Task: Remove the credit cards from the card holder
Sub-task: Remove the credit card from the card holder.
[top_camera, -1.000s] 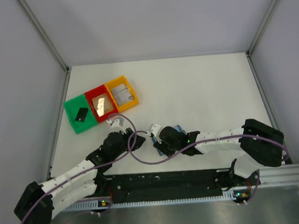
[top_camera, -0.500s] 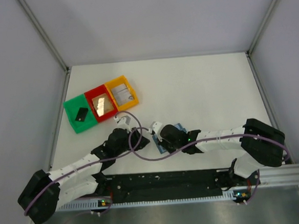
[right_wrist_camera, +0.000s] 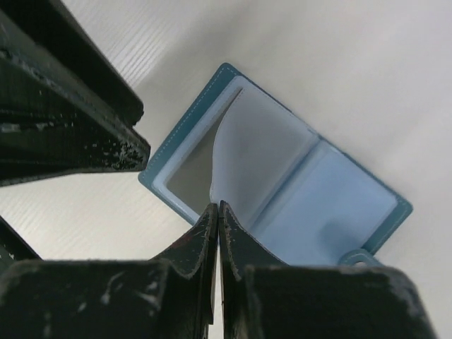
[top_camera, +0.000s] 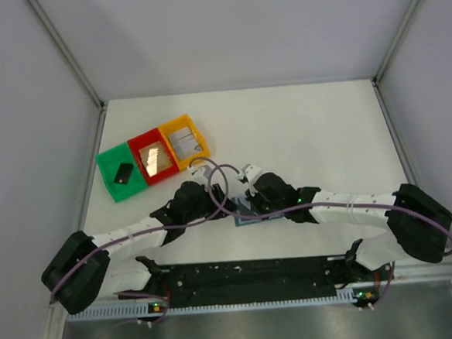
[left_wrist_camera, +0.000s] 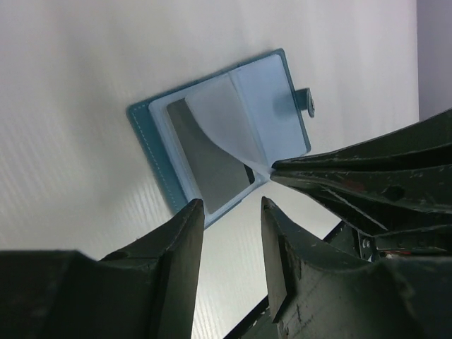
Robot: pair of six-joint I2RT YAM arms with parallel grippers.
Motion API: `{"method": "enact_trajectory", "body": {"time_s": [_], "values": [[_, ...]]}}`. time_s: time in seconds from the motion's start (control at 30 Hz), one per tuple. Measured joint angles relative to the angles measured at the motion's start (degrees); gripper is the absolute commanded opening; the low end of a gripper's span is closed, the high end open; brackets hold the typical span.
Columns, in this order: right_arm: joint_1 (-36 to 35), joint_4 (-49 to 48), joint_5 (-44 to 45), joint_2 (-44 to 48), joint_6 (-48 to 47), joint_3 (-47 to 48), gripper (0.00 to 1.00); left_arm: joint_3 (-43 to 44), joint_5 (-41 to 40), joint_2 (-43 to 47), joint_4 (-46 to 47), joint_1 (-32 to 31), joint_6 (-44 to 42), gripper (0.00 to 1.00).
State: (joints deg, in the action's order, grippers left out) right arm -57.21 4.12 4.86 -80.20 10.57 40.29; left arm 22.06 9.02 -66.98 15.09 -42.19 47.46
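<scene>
In the top view, the left arm [top_camera: 184,207] and right arm [top_camera: 278,193] cover most of the card holder [top_camera: 254,217]; one pale-blue sliver shows. Contents of the green tray [top_camera: 103,170], red tray [top_camera: 143,136] and yellow tray [top_camera: 174,121] are too small to identify.

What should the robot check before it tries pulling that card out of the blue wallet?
1. Card holder lying open on the table: ok.
2. Right gripper shut on the pocket flap, holding it up: ok.
3. Card uncovered beneath the flap: ok.
4. Left gripper open and pointed at the card's near edge: ok.
5. Card between the left jaws: not ok, it lies in its pocket.
6. Other cards inside: cannot tell.
</scene>
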Motion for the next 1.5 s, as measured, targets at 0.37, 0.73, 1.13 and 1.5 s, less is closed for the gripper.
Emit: {"method": "enact_trajectory", "body": {"time_s": [0.37, 0.73, 1.13, 1.5], "values": [[6.10, -0.94, 3.65, 3.85, 11.47, -3.74, 0.00, 9.55, 4.28, -12.90, 1.64, -0.31, -2.08, 0.27], [9.51, -7.10, 3.91, 8.48, 23.93, -13.99, 0.00, 14.51, 5.05, -19.85, 2.08, -1.70, -2.97, 0.25], [14.51, -21.44, 1.38, 18.16, 38.88, -24.39, 0.00, 16.22, 4.83, -24.09, 3.32, -4.20, -3.48, 0.26], [16.20, -26.80, 2.51, 19.08, 51.87, -31.71, 0.00, 23.93, 2.25, -31.43, 2.82, -4.90, -6.69, 0.26]]}}
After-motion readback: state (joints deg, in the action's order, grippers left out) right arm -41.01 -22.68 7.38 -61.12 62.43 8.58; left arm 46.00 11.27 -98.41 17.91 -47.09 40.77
